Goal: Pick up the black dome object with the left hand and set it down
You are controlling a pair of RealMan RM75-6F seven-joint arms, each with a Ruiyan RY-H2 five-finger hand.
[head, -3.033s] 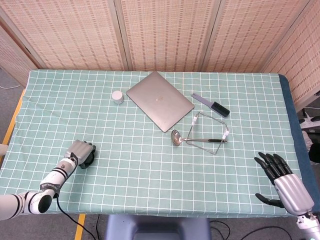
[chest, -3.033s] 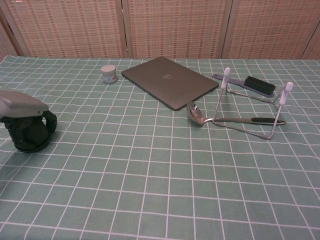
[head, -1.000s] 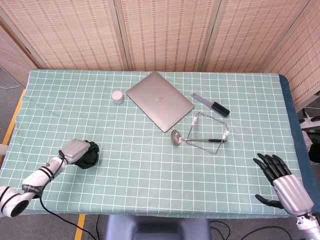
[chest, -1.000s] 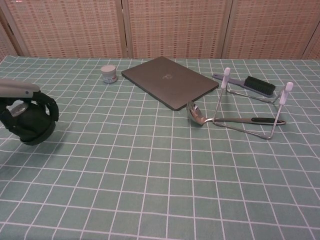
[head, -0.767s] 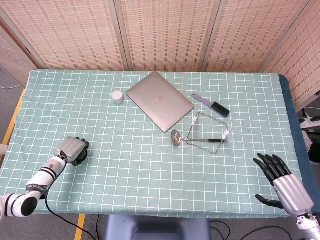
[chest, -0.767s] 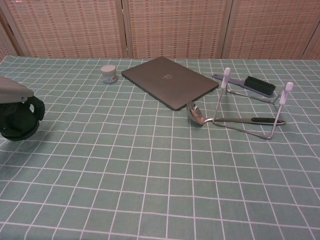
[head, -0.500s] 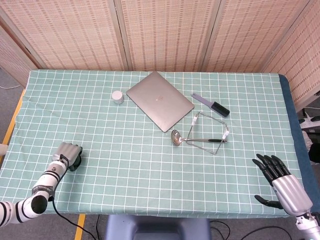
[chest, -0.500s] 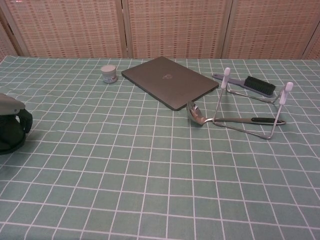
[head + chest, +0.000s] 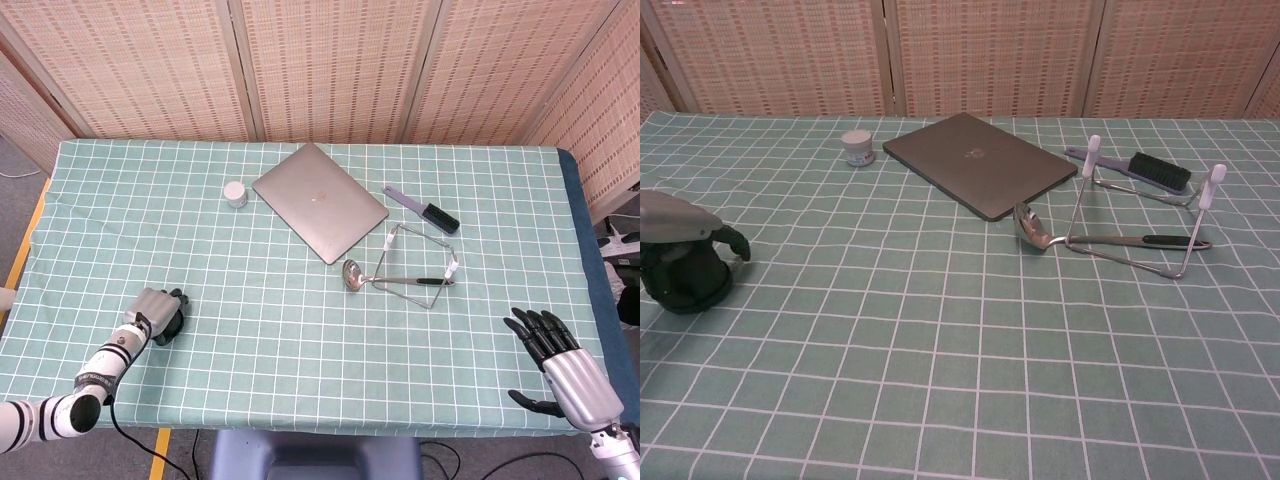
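Observation:
The black dome object [image 9: 688,280] sits on the green checked cloth near the table's front left corner, and shows as a dark shape [image 9: 170,324] in the head view. My left hand [image 9: 674,226] lies on top of it and covers its crown, with the grey back of the hand [image 9: 152,306] up. One dark finger [image 9: 734,241] sticks out to the right, clear of the dome's side; the other fingers are hidden behind it. My right hand [image 9: 560,362] hangs off the front right edge, fingers spread, holding nothing.
A closed grey laptop [image 9: 319,201] lies at the back centre with a small white jar [image 9: 235,193] to its left. A wire stand [image 9: 1140,225] with a ladle [image 9: 1035,229] through it and a black brush [image 9: 1145,170] are at the right.
The left hand carried the dome up and leftward, then back to the right. The dome now rests on the cloth, and one finger has come away from its side.

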